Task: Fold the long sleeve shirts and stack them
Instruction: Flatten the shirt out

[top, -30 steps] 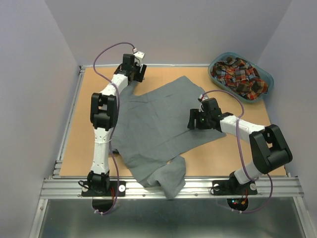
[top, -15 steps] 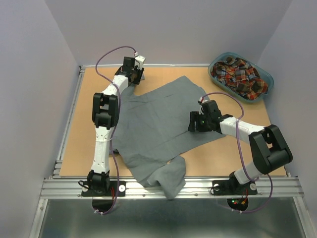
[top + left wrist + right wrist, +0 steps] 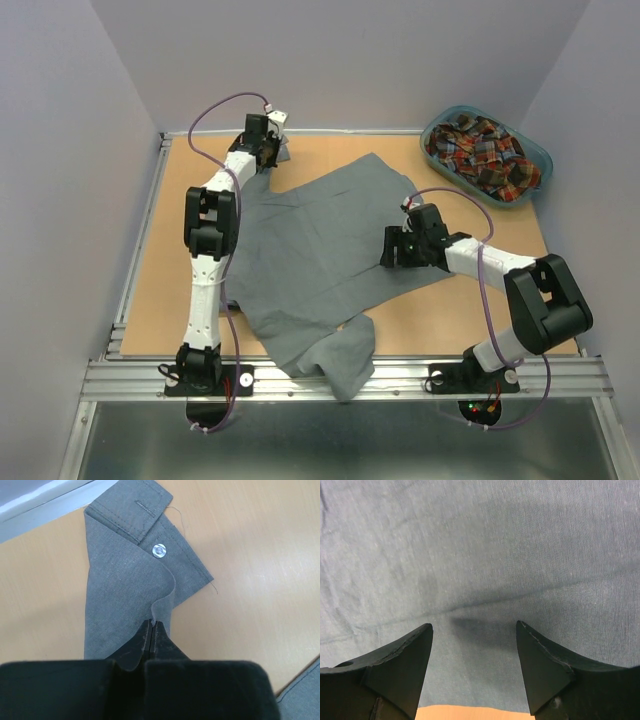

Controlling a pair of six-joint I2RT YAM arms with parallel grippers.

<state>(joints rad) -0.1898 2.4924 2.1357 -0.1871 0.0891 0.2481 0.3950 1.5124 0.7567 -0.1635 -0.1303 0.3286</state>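
Between pale lilac walls, a tan table bears the grey shirt.

Seen from above, bare table lies open down the left of the frame, along the upper edge between the left arm and the teal basket, and at lower right around the right arm. The grey shirt covers the centre, one sleeve spilling over the near rail. The basket, heaped with the plaid shirt, fills the upper right corner, and walls close off the left, far and right sides.
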